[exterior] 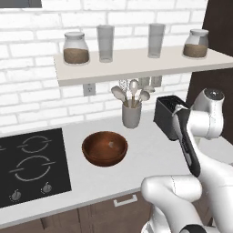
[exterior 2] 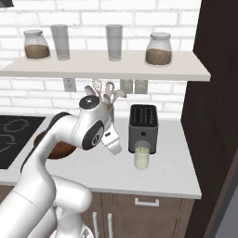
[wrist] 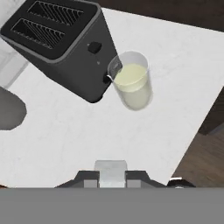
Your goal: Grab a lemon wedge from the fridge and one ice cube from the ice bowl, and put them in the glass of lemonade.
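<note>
In the hand view my gripper [wrist: 110, 176] is shut on the ice cube [wrist: 110, 168], a small pale block between the two dark fingertips. The glass of lemonade [wrist: 131, 85] stands ahead of it on the white counter, against the front of the black toaster [wrist: 61, 43]. From the right base view the hand [exterior 2: 113, 143] hangs above the counter just left of the glass of lemonade [exterior 2: 142, 156]. The reddish-brown ice bowl [exterior: 104, 148] sits further left, with a pale speck inside it. The lemon wedge and the fridge are out of view.
A grey utensil cup [exterior: 131, 113] stands behind the bowl, and the stovetop [exterior: 32, 166] lies to the left. The shelf [exterior 2: 107, 65] above carries jars and tall glasses. A dark brown cabinet [exterior 2: 214, 116] closes the right side, and the counter edge [wrist: 192, 135] runs near the glass.
</note>
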Tool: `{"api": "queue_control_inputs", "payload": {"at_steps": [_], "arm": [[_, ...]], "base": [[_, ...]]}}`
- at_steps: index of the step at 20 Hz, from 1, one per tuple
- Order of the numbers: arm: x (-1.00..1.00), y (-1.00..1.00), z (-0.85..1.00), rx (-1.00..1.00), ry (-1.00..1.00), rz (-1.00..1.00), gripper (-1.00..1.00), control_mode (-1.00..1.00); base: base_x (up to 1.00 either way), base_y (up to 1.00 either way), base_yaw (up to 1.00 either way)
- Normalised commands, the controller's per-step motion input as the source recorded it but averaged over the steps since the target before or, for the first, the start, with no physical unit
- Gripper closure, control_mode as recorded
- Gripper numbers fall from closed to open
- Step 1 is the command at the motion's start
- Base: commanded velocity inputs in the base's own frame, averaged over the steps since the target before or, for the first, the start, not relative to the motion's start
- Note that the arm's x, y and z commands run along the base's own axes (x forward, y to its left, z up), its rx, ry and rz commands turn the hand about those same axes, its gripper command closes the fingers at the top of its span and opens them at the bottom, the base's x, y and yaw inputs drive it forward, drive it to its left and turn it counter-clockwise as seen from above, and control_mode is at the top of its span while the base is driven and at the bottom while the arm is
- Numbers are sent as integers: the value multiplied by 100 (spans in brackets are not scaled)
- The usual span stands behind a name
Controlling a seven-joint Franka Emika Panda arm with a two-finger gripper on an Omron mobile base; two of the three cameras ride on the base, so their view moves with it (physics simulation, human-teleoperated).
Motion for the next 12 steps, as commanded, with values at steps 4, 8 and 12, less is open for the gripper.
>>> {"api": "queue_control_inputs", "payload": {"at_steps": [4, 8, 12], "arm": [[0, -79, 0, 0, 2, -14, 100, -100], [6, -60, 0, 0, 0, -8, 100, -100], [20, -43, 0, 0, 0, -3, 100, -100]], "base": [[0, 0, 0], [0, 0, 0], [0, 0, 0]]}}
